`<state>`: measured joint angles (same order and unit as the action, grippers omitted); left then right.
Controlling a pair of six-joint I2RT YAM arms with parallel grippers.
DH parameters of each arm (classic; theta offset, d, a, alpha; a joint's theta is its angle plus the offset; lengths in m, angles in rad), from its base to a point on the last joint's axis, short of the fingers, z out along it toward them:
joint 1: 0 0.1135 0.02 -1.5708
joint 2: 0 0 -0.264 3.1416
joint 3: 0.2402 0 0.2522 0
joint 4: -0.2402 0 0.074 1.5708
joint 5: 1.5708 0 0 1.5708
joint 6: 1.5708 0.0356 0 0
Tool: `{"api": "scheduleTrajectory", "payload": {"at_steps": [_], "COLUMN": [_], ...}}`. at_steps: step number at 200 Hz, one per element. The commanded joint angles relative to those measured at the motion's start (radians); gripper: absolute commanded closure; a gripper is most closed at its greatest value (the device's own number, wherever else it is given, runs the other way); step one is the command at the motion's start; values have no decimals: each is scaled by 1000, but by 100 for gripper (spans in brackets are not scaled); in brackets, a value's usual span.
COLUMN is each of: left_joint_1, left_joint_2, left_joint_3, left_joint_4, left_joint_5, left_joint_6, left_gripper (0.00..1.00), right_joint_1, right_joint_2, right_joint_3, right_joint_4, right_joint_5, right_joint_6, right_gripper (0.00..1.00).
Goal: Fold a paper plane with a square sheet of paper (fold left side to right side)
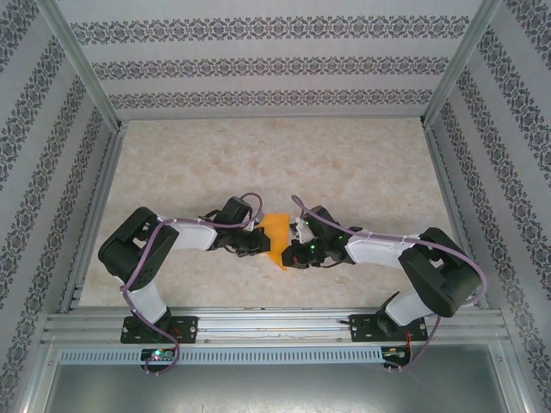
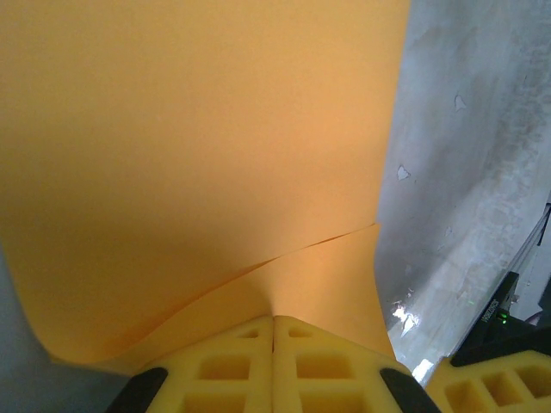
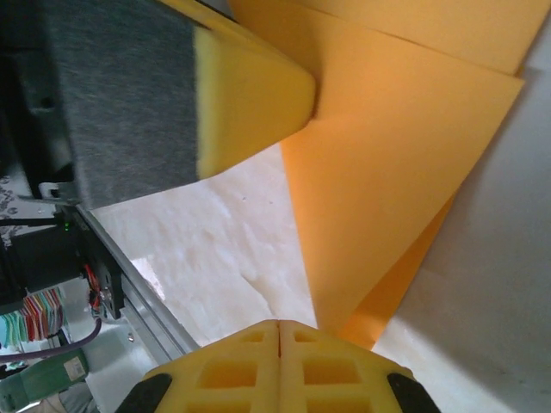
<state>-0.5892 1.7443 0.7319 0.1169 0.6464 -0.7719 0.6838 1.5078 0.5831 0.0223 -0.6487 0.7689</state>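
Mid-air: left fingers (image 2: 225,366) pinch paper (image 2: 198,155); right fingers (image 3: 231,372) closed.

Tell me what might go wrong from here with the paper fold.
1. The left jaws are shut on the orange sheet, which bows up off the table; a pull may tear it or crease it off-line.
2. The right jaws are shut by the sheet's corner, which sits off their seam; they may hold only the tip, or nothing, and slip.

Matt orange paper (image 1: 275,232), glossy tabletop (image 1: 258,163)
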Motion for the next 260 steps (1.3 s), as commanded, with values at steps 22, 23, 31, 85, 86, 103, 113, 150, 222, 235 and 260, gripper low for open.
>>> {"api": "scheduleTrajectory", "payload": {"at_steps": [22,23,31,85,86,103,113,150,222,235,260], "left_joint_1": [-9,-9,-9,-9,-9,-9,-9,-9,-9,-9,-9], "left_joint_2": [48,49,49,49,48,49,49,49,50,50,50], "left_joint_3": [-9,-9,-10,-5,-5,-3,-2,-1,1,0,0], "left_joint_4": [-92,-92,-92,-100,-99,-103,-103,-109,-115,-115,-115], "left_joint_5": [-93,-93,-93,-93,-92,-92,-92,-93,-96,-96,-97], "left_joint_6": [5,5,4,8,7,8,9,11,14,13,13], "left_gripper": [94,94,94,94,94,94,94,94,94,94,94], "right_joint_1": [17,17,19,24,24,25,26,31,31,30,31], "right_joint_2": [47,48,53,78,78,83,84,93,78,80,83], "right_joint_3": [24,23,19,4,4,1,0,0,4,4,2], "right_joint_4": [27,27,28,27,27,27,27,21,-22,-28,-42], "right_joint_5": [-5,-5,-2,3,3,6,6,6,39,40,44], "right_joint_6": [22,23,24,28,29,30,32,34,18,15,9], "right_gripper": [100,100,100,100,100,100,100,100,100,100,100]}}
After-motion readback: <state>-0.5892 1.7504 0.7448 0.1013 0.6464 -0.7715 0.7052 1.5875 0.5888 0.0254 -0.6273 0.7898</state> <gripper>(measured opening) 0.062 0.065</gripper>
